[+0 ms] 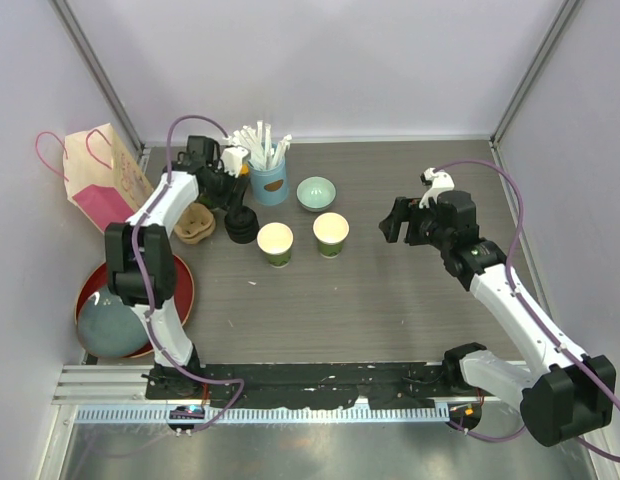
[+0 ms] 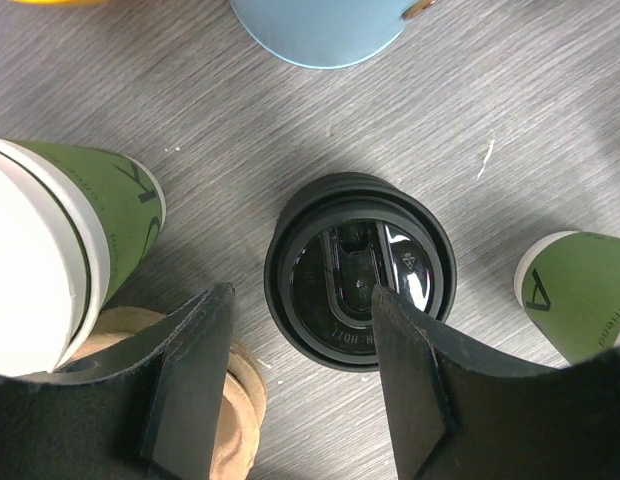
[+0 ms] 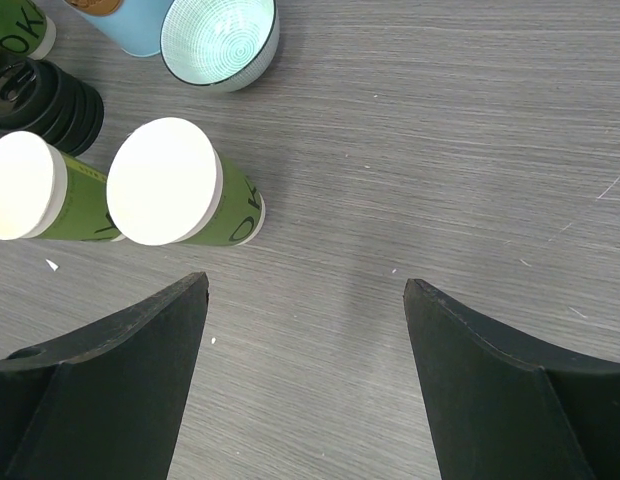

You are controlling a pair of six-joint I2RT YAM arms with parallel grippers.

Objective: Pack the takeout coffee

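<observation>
step: taking a lid | left gripper (image 2: 300, 295) jaws released, empty, off-centre over black lid stack (image 2: 360, 225) | right gripper (image 3: 305, 300) jaws released above worktop (image 1: 390, 290) | green cups (image 1: 275, 243) unlidded, mid-worktop | we should centre the stack between the jaws and pinch only the top lid

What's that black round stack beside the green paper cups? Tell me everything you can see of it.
A stack of round black plastic lids, glossy, with nested rims showing as ribs down its side. The top lid has a raised rim and a moulded centre. It stands upright on the grey wood-grain table, beside a dark-green paper cup. The left gripper hangs open over it; whether they touch is unclear.
</observation>
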